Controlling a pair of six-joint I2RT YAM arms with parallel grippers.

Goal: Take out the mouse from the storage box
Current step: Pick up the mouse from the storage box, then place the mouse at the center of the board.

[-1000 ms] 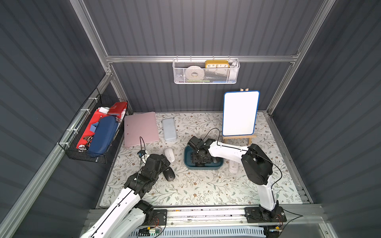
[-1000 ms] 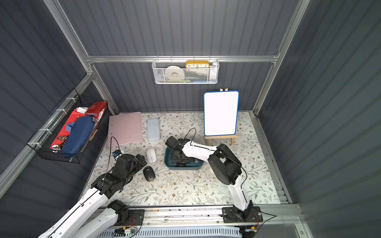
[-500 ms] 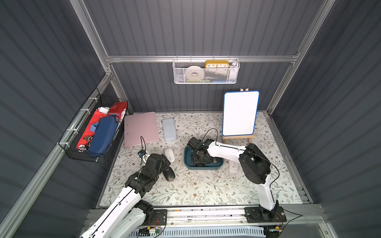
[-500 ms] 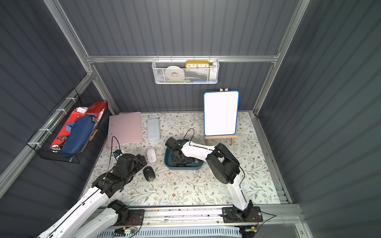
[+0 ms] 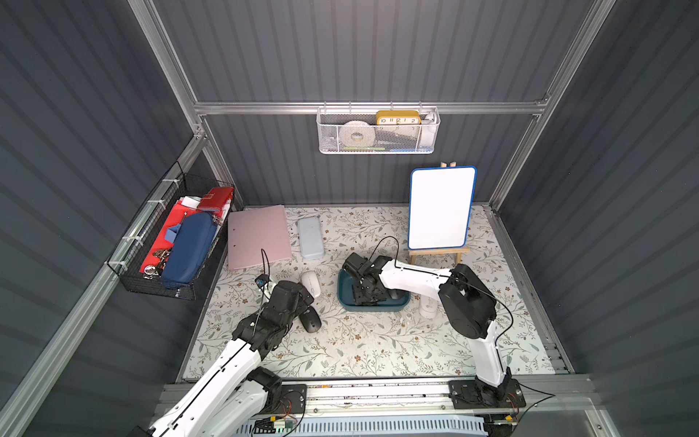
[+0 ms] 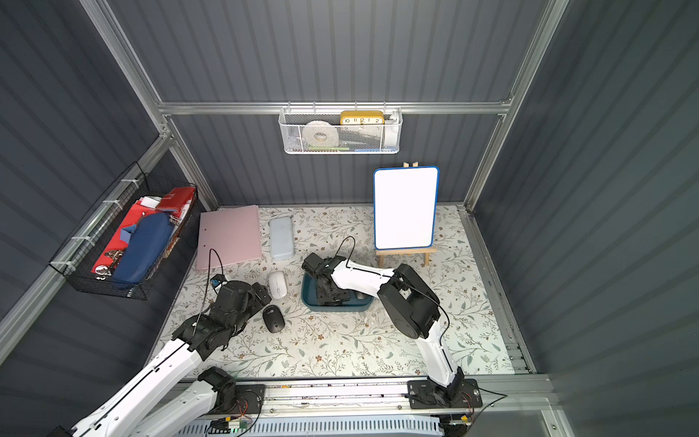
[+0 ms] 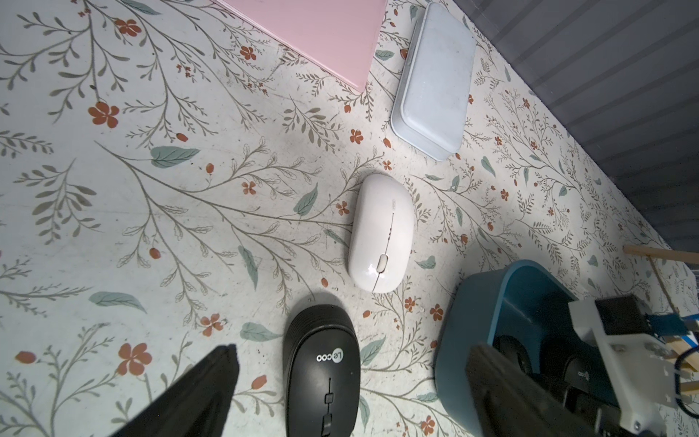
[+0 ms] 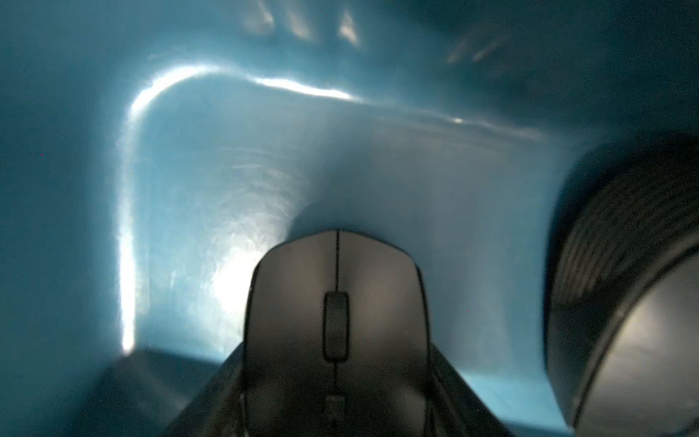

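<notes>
Right wrist view puts the mouse (image 8: pixel 336 287) directly between the right fingers (image 8: pixel 212 382), which lie against both its flanks, so we judge it clamped. It sits low inside the storage box (image 5: pixel 374 306), near a second dark mouse (image 8: pixel 624 302). We are at the grasp step; next we need a straight lift over the shallow wall, then a place on the worktop (image 5: pixel 378 340). In both top views our right arm (image 5: pixel 416 274) folds at the elbow and its wrist tips down into the box. The left fingers (image 7: pixel 204 386) stand wide apart near a black mouse (image 7: pixel 321 370) on the worktop.
</notes>
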